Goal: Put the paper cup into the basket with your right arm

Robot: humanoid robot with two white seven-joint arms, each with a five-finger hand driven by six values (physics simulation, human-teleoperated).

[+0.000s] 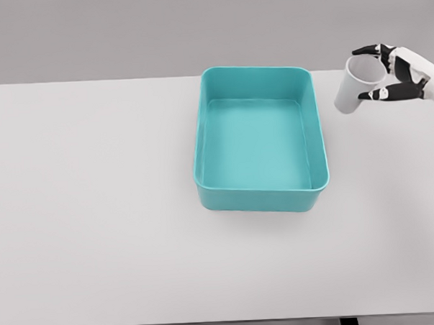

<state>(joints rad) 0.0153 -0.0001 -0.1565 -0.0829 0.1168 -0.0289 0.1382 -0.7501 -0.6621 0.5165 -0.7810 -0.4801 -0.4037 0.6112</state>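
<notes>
The right hand (394, 72) held the white paper cup (358, 83) with its fingers wrapped around it, tilted with its mouth toward the hand, above the white worktop (97, 211) just right of the teal basket (262, 196).

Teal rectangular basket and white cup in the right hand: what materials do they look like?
Teal rectangular basket: likely moulded plastic, with smooth solid walls, rounded corners and a soft sheen. White tapered cup, held tilted by the right hand: matte and thin-rimmed, consistent with paper, though the render leaves it open.
</notes>
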